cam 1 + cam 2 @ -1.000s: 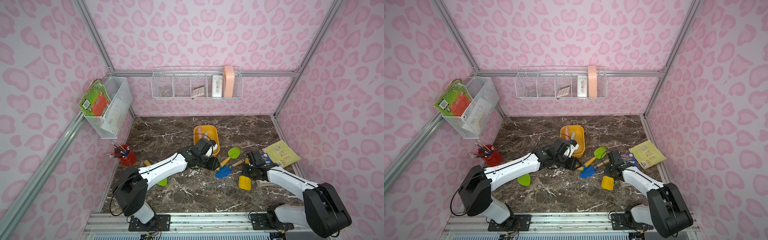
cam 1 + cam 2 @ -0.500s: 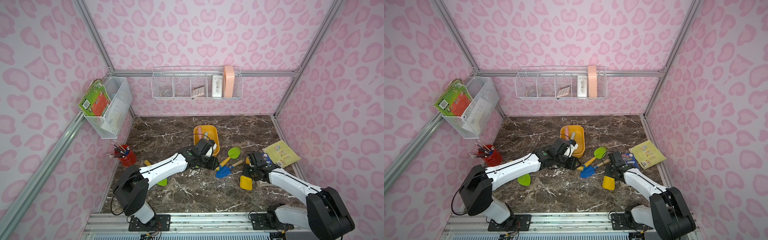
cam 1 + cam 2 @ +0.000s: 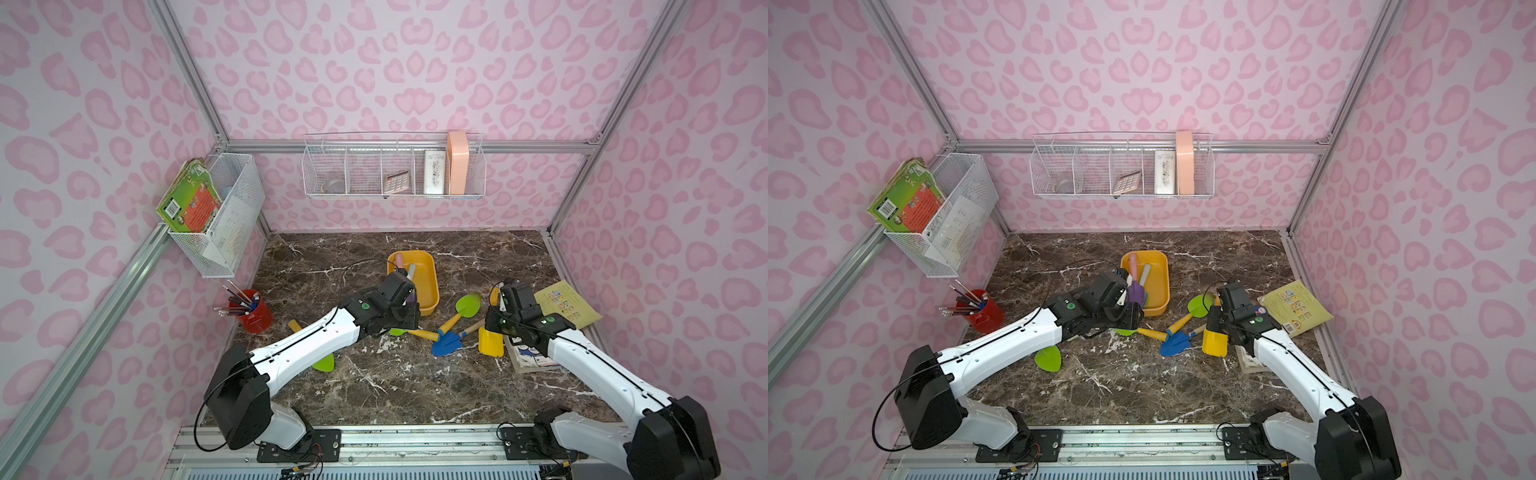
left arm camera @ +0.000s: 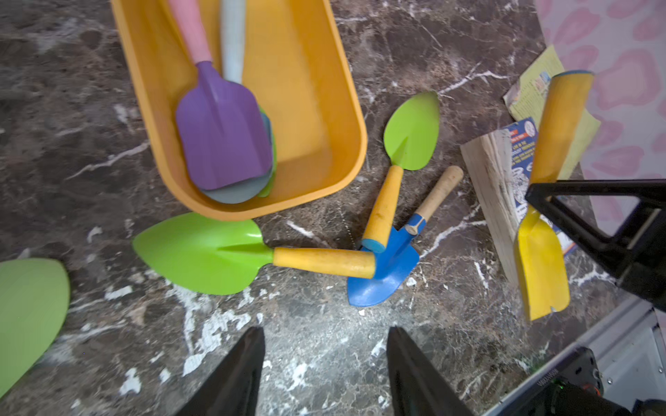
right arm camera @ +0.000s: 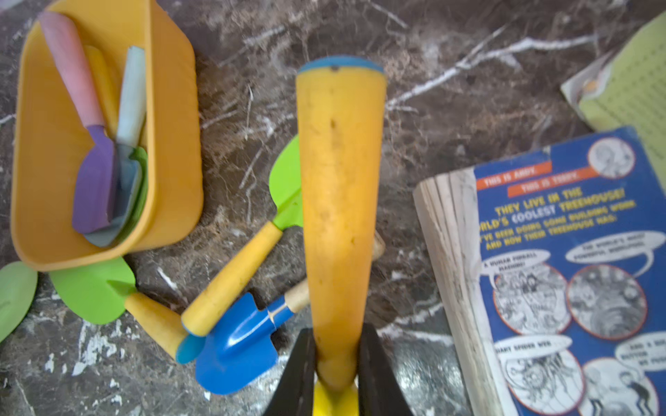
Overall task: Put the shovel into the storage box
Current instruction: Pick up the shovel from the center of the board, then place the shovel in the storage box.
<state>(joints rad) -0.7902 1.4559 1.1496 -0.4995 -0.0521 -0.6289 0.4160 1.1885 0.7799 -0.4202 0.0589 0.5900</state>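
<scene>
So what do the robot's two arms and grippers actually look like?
The left arm and right arm both have glossy white links with bulky black joints. Each has a small round green mark near the wrist and thin black cables running along it. The left gripper and right gripper have black, tapered, wedge-shaped fingers.

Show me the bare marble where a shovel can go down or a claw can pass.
Free: the wide front stretch between the blue shovel and the front rail; the back strip between the storage box and the back wall. Crowded: between box and book, where a green shovel and others overlap.
</scene>
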